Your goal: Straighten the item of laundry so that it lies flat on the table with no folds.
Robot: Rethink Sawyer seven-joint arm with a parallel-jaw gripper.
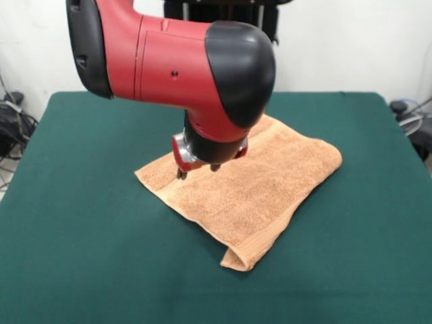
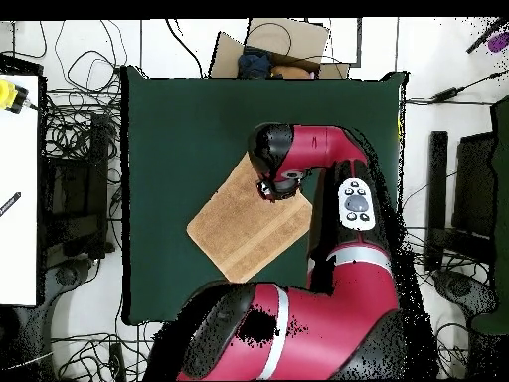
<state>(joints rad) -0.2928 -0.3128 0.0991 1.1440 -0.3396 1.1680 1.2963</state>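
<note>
We saw the towel (image 1: 253,185) lying on the green desk (image 1: 81,223), around the middle of the top and well inside all its edges. It was turned so that its corners pointed toward the sides of the desk, like a diamond. Most of the towel lay flat. At the corner of the towel nearest to the front camera, a small part was folded up and made a little standing flap. A woven band ran along the towel's edge near this flap.

The red and black arm (image 1: 175,61) came down over the towel. The tool (image 1: 199,169) was at the towel's left corner region in the front view, and its dark tips were at or just above the cloth. We could not tell whether the tips touched the towel, and we could not tell whether the tool was wide or narrow, because the thick wrist hid most of it.

In the overhead view the towel (image 2: 244,234) was partly covered by the arm (image 2: 318,149), and cables (image 2: 80,149) lay beside the desk (image 2: 169,119).
</note>
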